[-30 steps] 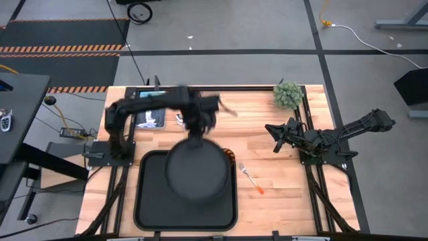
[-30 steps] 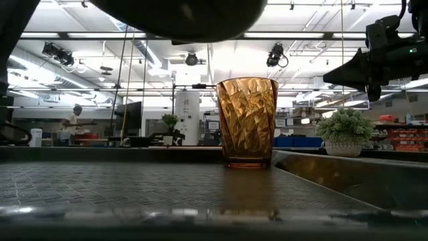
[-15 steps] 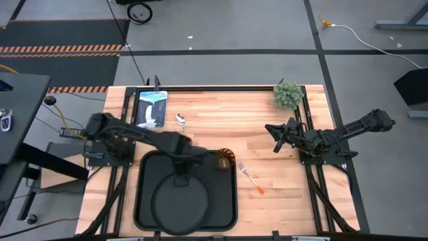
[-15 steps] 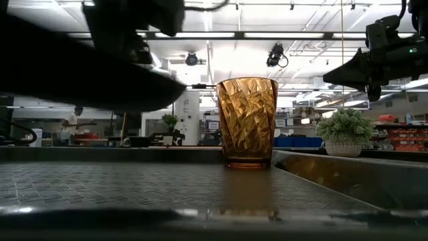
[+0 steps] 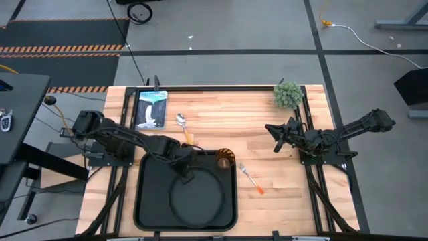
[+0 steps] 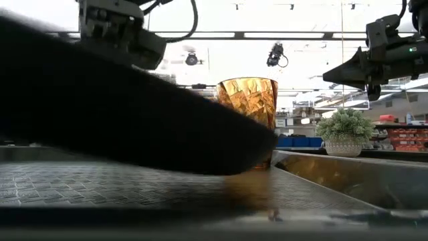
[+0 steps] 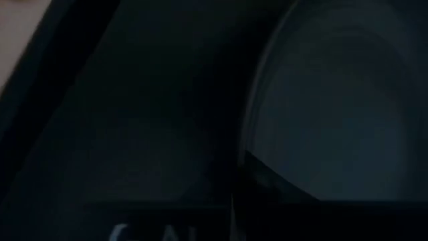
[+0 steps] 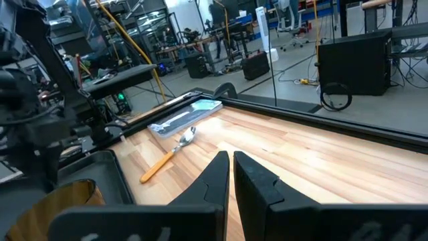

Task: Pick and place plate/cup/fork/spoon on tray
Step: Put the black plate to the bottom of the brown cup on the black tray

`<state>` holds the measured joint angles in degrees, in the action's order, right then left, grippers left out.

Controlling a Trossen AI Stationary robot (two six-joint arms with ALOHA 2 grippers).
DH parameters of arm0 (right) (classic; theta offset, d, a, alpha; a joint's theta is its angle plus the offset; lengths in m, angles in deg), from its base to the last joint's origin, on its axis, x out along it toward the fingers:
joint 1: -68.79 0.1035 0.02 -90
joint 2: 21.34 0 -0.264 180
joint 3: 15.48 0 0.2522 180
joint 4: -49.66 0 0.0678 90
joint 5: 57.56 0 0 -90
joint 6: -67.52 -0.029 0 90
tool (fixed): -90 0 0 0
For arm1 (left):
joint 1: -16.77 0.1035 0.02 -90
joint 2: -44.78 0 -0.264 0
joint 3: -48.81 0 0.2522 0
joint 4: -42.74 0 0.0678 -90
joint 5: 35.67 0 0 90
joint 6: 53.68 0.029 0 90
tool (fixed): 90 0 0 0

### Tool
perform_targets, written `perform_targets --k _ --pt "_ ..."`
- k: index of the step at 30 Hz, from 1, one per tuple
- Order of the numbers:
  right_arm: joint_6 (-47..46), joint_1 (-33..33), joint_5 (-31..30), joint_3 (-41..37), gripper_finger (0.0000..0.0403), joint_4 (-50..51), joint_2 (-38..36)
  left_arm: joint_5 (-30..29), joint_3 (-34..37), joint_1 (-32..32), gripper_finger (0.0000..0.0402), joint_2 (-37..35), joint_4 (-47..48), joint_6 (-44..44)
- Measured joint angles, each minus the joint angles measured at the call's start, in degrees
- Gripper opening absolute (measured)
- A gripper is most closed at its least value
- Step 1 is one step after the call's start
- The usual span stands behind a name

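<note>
The round black plate [image 5: 198,201] hangs low over the black tray [image 5: 150,201], tilted; in the low view it is a big dark shape [image 6: 134,114]. My left gripper [image 5: 182,166] is shut on its far rim. The amber cup [image 5: 224,158] stands upright at the tray's far right corner. The fork [image 5: 251,179] lies flat on the table right of the tray. The spoon [image 5: 182,124] lies flat on the table beyond the tray. My right gripper [image 5: 277,137] is shut and empty, held above the table's right side. My left gripper holds the plate by its far rim [image 5: 187,178], one finger over the rim and one under it, coming from the table's far left and slanting down. The plate [image 7: 334,114] tilts over the tray; I cannot tell whether its low edge touches the tray.
A blue-white picture panel [image 5: 150,109] lies flat at the far left of the table. A small potted plant [image 5: 289,95] stands at the far right. Bare wood lies between the tray and the right arm.
My left gripper has carried the plate from high above the tray's far edge toward the table's near edge and down. The plate now sits low over the tray's middle, tilted. The cup, fork and spoon have stayed where they were.
</note>
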<state>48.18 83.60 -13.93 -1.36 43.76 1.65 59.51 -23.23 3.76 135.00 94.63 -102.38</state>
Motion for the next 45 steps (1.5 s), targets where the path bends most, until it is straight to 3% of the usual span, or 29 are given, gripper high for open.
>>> perform_targets --k 9,25,36,45 --pt "0.0 0.0 0.0 0.0 0.0028 0.0 0.0 -4.4 3.2 -1.2 0.0019 0.0 -5.0 -9.8" --pt "0.0 0.0 0.0 0.0 0.0028 0.0 0.0 -11.2 3.3 -5.5 0.0042 0.2 -5.6 -15.6" --pt "0.0 0.0 0.0 0.0 0.0028 0.0 0.0 -10.8 2.8 -4.2 0.0126 0.1 -5.0 -11.8" --pt "0.0 0.0 0.0 0.0 0.0028 0.0 0.0 -6.7 -0.1 -4.3 0.0111 0.0 9.3 -2.9"
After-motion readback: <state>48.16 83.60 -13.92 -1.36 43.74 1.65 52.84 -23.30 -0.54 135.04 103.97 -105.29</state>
